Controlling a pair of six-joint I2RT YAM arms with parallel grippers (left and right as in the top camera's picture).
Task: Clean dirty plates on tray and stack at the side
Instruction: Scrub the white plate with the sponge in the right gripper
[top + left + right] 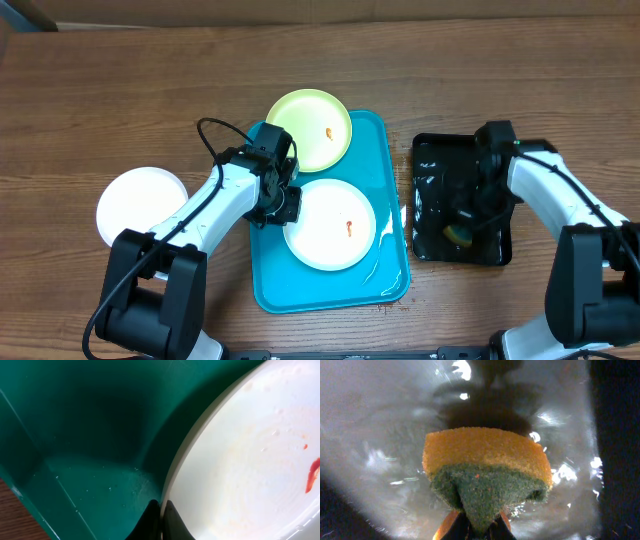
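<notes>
Plate [318,245], white with orange smear [349,228], on turquoise tray [300,290], left claw [161,516] pinching its rim, right claw [476,532] clamped on sponge [485,460]

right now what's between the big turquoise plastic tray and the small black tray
Only a narrow strip of bare brown wooden table, per the overhead view.

- We count two trays: one turquoise tray [385,190] and one black tray [432,165].
- We count three plates: the white plate on the turquoise tray [325,245], the white plate on the table [135,205], and one yellow-green plate [300,125].
- We find one sponge [485,460].
- We see two arms: left arm [210,205], right arm [555,185].
</notes>
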